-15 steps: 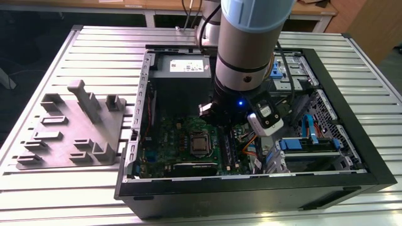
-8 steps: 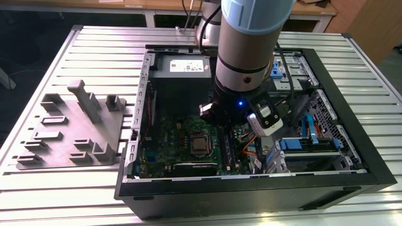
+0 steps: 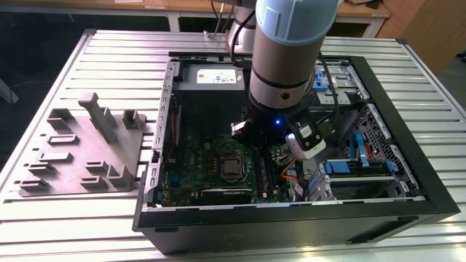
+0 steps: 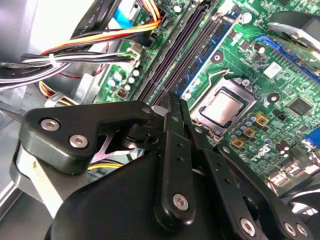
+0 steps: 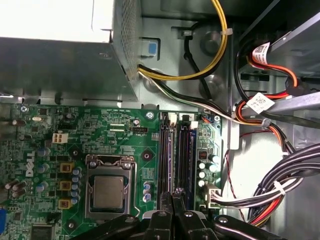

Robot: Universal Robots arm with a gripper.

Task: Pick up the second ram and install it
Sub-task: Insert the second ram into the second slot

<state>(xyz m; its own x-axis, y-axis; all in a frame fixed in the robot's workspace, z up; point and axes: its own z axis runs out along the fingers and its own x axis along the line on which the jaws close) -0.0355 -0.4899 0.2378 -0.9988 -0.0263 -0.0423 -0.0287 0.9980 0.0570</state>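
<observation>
My gripper (image 3: 263, 152) reaches down into the open computer case, over the green motherboard (image 3: 211, 164). In both wrist views its black fingers are pressed together, and the gripper (image 5: 173, 194) sits about halfway along the long memory slots. The second ram (image 5: 166, 150), a thin dark stick, runs straight out from between the fingertips along the slot nearest the processor socket (image 5: 107, 192). It lies in line with that slot and low against it. In the second wrist view the gripper (image 4: 172, 97) meets the same stick (image 4: 188, 50), which runs away from the tips.
The grey moulded holder tray (image 3: 80, 153) lies on the slatted table at the exterior view's left. The grey power-supply box (image 3: 211, 76) fills the case's far end. Bundled cables (image 5: 260, 200) crowd the side of the slots away from the socket. Blue-tabbed drive bays (image 3: 350, 166) stand on the right.
</observation>
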